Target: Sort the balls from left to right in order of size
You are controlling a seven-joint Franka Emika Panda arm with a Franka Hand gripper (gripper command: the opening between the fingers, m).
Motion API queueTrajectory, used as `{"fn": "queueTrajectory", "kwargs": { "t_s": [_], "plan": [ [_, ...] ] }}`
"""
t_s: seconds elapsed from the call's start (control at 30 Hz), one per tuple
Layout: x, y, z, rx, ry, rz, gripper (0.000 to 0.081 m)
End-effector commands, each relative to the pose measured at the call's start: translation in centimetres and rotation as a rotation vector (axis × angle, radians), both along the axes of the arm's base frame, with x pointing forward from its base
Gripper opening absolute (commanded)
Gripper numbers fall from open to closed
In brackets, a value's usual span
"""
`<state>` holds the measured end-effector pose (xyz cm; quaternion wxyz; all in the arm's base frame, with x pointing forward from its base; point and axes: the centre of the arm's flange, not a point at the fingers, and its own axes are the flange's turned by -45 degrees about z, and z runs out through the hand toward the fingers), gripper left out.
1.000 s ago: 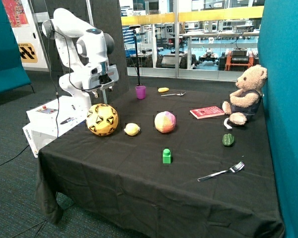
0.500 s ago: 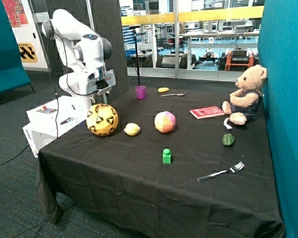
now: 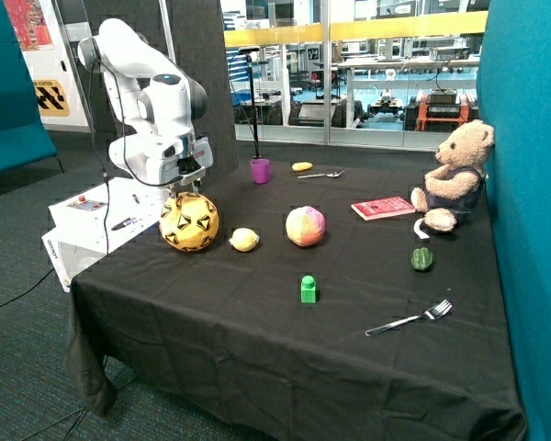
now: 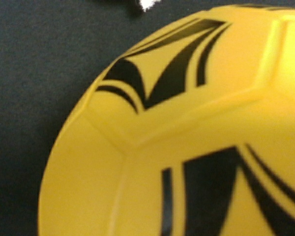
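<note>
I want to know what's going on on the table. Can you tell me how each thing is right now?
hand: right above the yellow ball
yellow ball: resting on the table
small yellow ball: between the two bigger balls
pink-yellow ball: resting on the table
purple cup: upright
red book: lying flat, closed
teddy bear: sitting up
fork: lying flat

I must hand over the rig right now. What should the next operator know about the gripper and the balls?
Gripper: directly above the yellow ball, very close to it; the jaws are not visible, so a grasp is unconfirmed.
Row on the black cloth: yellow ball at the robot's end, then the small pale yellow ball, then the pink and yellow ball.
Done: nothing clearly sorted.
Left: the small ball sits between two larger ones, so the row is not in size order.
</note>
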<state>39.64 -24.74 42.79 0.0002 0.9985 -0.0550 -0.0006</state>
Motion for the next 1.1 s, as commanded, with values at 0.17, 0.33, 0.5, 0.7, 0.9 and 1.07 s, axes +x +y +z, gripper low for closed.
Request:
{"fn": "queueTrajectory", "kwargs": {
  "t_s": [0.17, 0.33, 0.5, 0.7, 0.9, 1.07],
  "plan": [
    [0.0, 1.1, -1.6, 0.0003, -0.0012, 0.036, 0.0715],
    [-0.6, 1.1, -1.8, 0.0003, -0.0012, 0.035, 0.0714],
    [-1.3, 0.6, -1.9, 0.0003, -0.0012, 0.012, 0.0709],
    [-1.4, 0.4, -2.0, 0.0003, -0.0012, 0.027, 0.067],
    [-1.4, 0.6, -2.2, 0.0003, -0.0012, 0.014, 0.052],
    [-1.2, 0.9, -2.5, 0.0003, -0.0012, 0.029, 0.0448]
  ]
}}
